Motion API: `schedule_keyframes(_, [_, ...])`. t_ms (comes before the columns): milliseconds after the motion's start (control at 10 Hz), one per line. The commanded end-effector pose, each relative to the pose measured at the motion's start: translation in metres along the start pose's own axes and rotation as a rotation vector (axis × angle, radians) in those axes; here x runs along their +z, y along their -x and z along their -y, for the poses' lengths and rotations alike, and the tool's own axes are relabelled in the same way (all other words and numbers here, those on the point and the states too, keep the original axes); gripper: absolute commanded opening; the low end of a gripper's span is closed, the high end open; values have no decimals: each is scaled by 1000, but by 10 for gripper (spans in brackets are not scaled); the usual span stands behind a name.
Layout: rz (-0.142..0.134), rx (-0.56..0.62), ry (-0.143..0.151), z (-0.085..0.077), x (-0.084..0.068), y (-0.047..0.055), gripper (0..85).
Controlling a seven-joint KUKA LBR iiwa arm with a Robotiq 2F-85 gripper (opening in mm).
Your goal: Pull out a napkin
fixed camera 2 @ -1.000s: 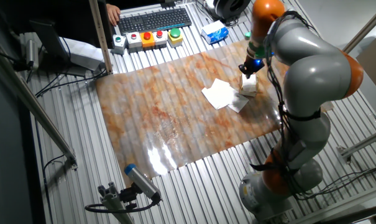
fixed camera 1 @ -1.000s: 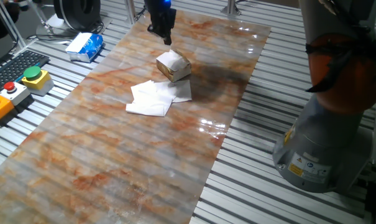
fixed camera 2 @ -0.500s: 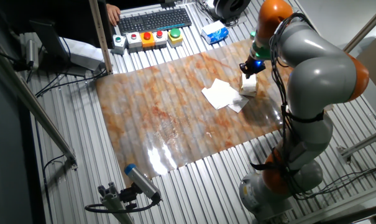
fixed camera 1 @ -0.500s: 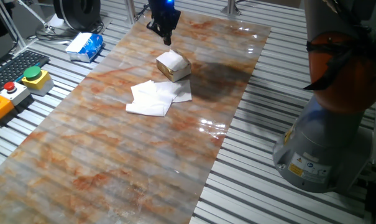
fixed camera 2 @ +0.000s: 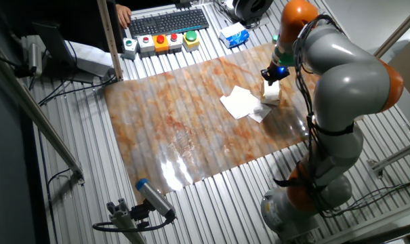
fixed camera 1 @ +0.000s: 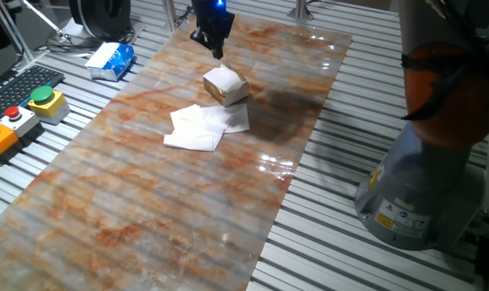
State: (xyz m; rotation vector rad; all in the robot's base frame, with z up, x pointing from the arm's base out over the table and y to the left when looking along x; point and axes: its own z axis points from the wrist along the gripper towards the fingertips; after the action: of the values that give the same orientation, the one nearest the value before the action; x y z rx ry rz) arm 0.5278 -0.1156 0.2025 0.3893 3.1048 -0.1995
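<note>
Black two-finger gripper point(fixed camera 1: 217, 48) hangs near the top centre of the frame, just above the small tan cardboard box point(fixed camera 1: 225, 85); whether its fingers are spread, I cannot tell. Thin white paper napkin point(fixed camera 1: 197, 127) lies flat on the marbled orange table sheet point(fixed camera 1: 147, 202), left of centre, beside the box.
</note>
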Motion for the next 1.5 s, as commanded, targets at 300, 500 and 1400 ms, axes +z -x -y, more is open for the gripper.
schedule_keyframes(300, [56,-22,5,32,53,19,340])
schedule_keyframes(500, [68,-10,7,35,67,23,340])
schedule_keyframes(1400, [111,8,43,38,117,33,510])
